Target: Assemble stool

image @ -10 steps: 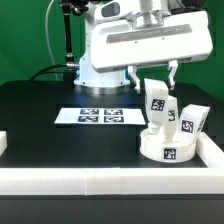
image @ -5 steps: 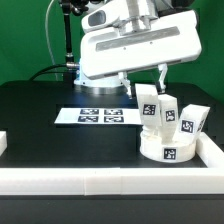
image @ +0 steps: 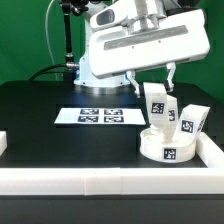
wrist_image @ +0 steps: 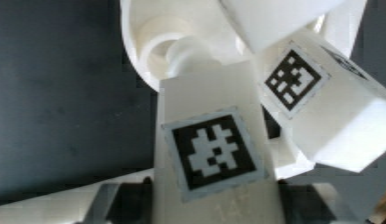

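The round white seat disc (image: 163,147) lies at the exterior view's right, and its rim shows in the wrist view (wrist_image: 167,52). My gripper (image: 153,88) is shut on a tagged white leg (image: 155,101), holding it nearly upright over the disc's far left part. In the wrist view the leg (wrist_image: 216,150) fills the gap between my fingers (wrist_image: 133,202), with my gripper (wrist_image: 222,206) closed on its sides. A second leg (image: 167,117) stands on the disc beside it and shows in the wrist view (wrist_image: 300,78). A third leg (image: 190,122) leans at the disc's right.
The marker board (image: 100,116) lies flat on the black table left of the disc. A long white border rail (image: 90,181) runs along the front, with a side rail (image: 212,152) at the right and a white end piece (image: 3,143) at the left.
The arm swung toward the exterior view's left half a second ago, tilting the held leg, and has swung back right. The leg stands more upright again over the disc.
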You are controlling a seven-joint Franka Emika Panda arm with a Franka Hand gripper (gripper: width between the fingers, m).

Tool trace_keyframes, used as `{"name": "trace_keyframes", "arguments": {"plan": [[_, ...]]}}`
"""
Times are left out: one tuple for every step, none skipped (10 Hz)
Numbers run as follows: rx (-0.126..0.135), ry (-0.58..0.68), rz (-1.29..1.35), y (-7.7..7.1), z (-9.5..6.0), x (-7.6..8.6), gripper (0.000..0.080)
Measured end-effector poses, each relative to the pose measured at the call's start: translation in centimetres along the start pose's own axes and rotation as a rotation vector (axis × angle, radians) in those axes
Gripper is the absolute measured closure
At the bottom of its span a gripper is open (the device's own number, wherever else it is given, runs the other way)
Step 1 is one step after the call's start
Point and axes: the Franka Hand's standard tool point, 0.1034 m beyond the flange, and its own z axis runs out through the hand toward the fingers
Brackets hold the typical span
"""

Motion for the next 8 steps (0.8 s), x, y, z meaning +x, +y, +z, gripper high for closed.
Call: {"name": "trace_keyframes", "arguments": {"plan": [[0.003, 0.003, -0.007, -0.05, 0.12, 0.35, 0.0475], [0.005, 0.010, -0.013, -0.04, 0.25, 0.87, 0.0475], [0.006, 0.012, -0.014, 0.09, 0.34, 1.15, 0.0475], [0.005, 0.012, -0.013, 0.22, 0.37, 1.16, 0.0475], [0.005, 0.011, -0.013, 0.25, 0.39, 1.07, 0.0475], [0.004, 0.009, -0.008, 0.29, 0.40, 0.92, 0.0475], [0.004, 0.008, -0.008, 0.29, 0.42, 0.89, 0.0475], [0.004, 0.008, -0.008, 0.29, 0.43, 0.88, 0.0475]]}}
